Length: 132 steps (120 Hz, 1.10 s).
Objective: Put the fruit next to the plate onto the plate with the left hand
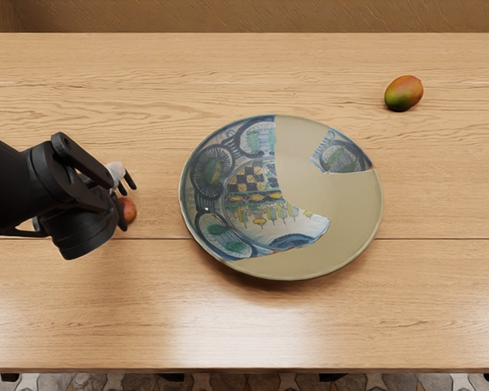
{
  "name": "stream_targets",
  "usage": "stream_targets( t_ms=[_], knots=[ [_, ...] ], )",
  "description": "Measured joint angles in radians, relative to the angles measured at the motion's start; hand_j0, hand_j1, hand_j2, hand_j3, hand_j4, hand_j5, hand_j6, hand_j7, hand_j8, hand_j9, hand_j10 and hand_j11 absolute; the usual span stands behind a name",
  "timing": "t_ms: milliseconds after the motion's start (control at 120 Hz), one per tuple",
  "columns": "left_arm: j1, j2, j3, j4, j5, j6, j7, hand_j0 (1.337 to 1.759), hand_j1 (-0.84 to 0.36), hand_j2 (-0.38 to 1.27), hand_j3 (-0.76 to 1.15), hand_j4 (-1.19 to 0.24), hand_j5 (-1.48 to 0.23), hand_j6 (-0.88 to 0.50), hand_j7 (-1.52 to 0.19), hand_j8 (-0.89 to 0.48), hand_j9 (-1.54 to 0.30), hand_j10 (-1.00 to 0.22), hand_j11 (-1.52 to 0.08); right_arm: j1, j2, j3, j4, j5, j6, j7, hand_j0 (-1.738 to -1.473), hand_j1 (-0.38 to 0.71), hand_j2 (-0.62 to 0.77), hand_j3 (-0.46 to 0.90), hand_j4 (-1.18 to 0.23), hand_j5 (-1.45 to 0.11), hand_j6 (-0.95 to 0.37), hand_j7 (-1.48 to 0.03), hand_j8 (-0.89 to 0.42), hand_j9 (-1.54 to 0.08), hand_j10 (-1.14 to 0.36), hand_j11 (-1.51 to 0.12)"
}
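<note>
1. At nine o'clock of the wide, shallow ceramic plate (352, 218) with its blue painted pattern, the small reddish-orange round fruit (129, 210) sat near the rim but apart from it, over the light wooden tabletop (244, 309).
2. The black left robot hand (106, 199) was right against that fruit, hiding its nine o'clock side. Whether it was clamped on it could not be told.
3. The fruit was not yet on the plate, so I judged the reach done at most, with the lift, the carry toward three o'clock and the release left.
4. A green-and-red oval mango (403, 93) lay well apart at the plate's one o'clock.
</note>
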Motion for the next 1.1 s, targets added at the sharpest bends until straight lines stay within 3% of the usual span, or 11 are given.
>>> stream_targets(
  t_ms=[308,383,608,767,933,1100],
  knots=[
    [0.012,0.000,-0.004,0.000,-0.003,0.000,-0.001,1.658,-0.18,0.09,0.00,-0.44,-0.58,-0.44,-0.58,-0.44,-0.58,-0.44,-0.58,0.000,0.000,0.000,0.000,0.000,0.000,0.000,-1.658,-0.33,0.00,0.00,-0.02,-0.02,-0.02,-0.02,-0.02,-0.02,-0.02,-0.02],
    [0.015,0.000,-0.007,0.000,-0.021,-0.006,-0.002,1.658,-0.27,0.11,0.00,-0.52,-0.68,-0.48,-0.68,-0.50,-0.68,-0.52,-0.68,0.000,0.000,0.000,0.000,0.000,0.000,0.000,-1.658,-0.33,0.00,0.00,-0.02,-0.02,-0.02,-0.02,-0.02,-0.02,-0.02,-0.02],
    [-0.004,0.000,-0.013,-0.002,-0.047,-0.052,-0.014,1.652,-0.29,0.29,0.00,-0.72,-0.96,-0.42,-0.95,-0.42,-0.97,-0.71,-0.97,0.000,0.000,0.000,0.000,0.000,0.000,0.000,-1.658,-0.33,0.00,0.00,-0.02,-0.02,-0.02,-0.02,-0.02,-0.02,-0.02,-0.02],
    [-0.097,0.000,-0.012,-0.005,-0.058,-0.143,-0.016,1.654,-0.34,0.58,0.00,-0.75,-1.05,-0.42,-1.03,-0.44,-1.03,-0.76,-1.03,0.000,0.000,0.000,0.000,0.000,0.000,0.000,-1.658,-0.33,0.00,0.00,-0.02,-0.02,-0.02,-0.02,-0.02,-0.02,-0.02,-0.02],
    [-0.242,0.041,-0.002,-0.014,-0.067,-0.246,-0.011,1.655,-0.38,0.66,0.00,-0.76,-1.11,-0.38,-1.06,-0.42,-1.06,-0.79,-1.06,0.000,0.000,0.000,0.000,0.000,0.000,0.000,-1.658,-0.33,0.00,0.00,-0.02,-0.02,-0.02,-0.02,-0.02,-0.02,-0.02,-0.02],
    [-0.318,0.047,-0.022,-0.017,-0.071,-0.302,-0.006,1.655,-0.41,0.75,0.00,-0.80,-1.16,-0.36,-1.11,-0.41,-1.10,-0.82,-1.10,0.000,0.000,0.000,0.000,0.000,0.000,0.000,-1.658,-0.33,0.00,0.00,-0.02,-0.02,-0.02,-0.02,-0.02,-0.02,-0.02,-0.02]
  ],
)
